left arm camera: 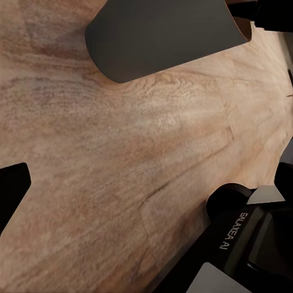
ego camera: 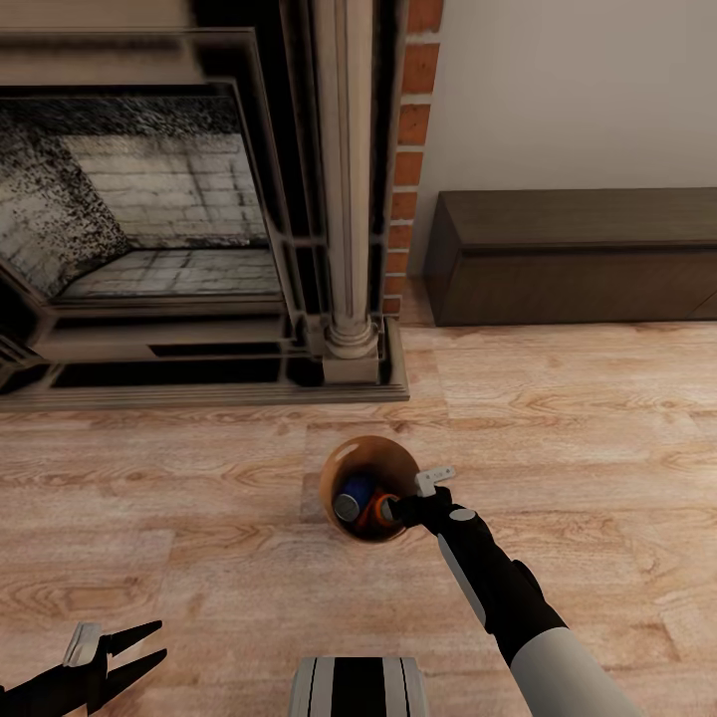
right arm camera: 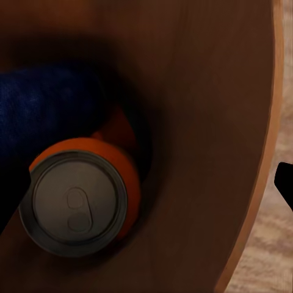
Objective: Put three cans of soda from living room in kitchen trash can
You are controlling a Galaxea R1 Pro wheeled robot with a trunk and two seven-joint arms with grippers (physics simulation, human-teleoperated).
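The fireplace (ego camera: pixel 189 219) is filling the frame's upper left. The bin (ego camera: pixel 349 463) is sitting mid-frame on the floor (ego camera: pixel 597 418), holding a blue can (ego camera: pixel 353 495) and an orange can (right arm camera: pixel 82 195). The right gripper (ego camera: pixel 393 510) is reaching over its rim, likely to grip the bin; its jaws are open and empty. At lower left, the left gripper (ego camera: pixel 139 652) is idling with fingers apart.

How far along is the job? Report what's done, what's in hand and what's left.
Done: a blue can and an orange can lie inside the bin; I cannot confirm a third. In hand: the right gripper is open, its fingers straddling the bin's rim. The left gripper is open and empty. Left: the bin stands by the fireplace, not in a kitchen.
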